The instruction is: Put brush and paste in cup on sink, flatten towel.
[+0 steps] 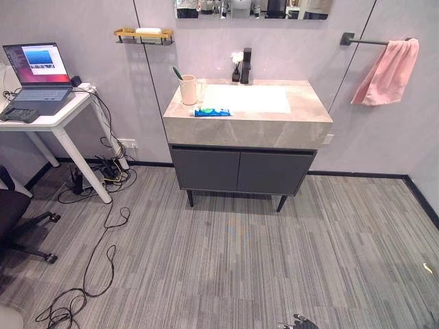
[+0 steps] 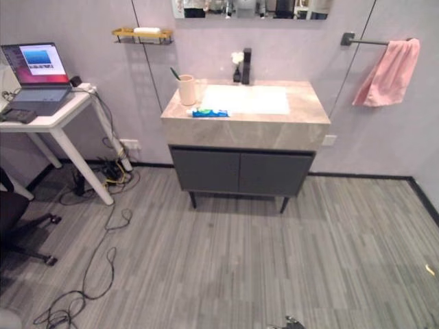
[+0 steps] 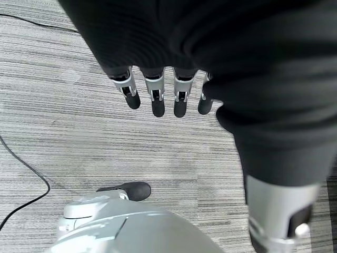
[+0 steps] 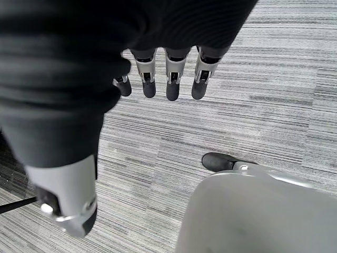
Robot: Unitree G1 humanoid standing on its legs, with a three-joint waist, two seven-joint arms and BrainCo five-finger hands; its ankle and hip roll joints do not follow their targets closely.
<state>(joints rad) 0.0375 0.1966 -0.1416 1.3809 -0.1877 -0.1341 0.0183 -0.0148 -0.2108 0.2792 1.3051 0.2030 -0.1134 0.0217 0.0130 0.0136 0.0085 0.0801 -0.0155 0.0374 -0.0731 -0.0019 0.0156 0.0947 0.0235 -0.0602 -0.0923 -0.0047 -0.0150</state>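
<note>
No legible print. Cup (image 1: 188,90) with brush (image 1: 178,72) in it on stone sink worktop (image 1: 302,110), paste (image 1: 211,112) flat beside it near front edge. Pink towel (image 1: 387,71) bunched on wall bar (image 1: 363,42). Grey striped floor (image 1: 274,260). Left hand (image 3: 158,92) and right hand (image 4: 168,79) hang empty, fingers straight.

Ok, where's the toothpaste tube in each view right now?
Left eye view: the toothpaste tube lies flat on the sink counter's front left part, just in front of the cup.
Right eye view: same place, tube in front of the cup.
Left wrist view: not in it; the left robot hand hangs over the floor.
Right wrist view: not in it; the right robot hand over the floor.
Shared landmark: the black faucet.
</note>
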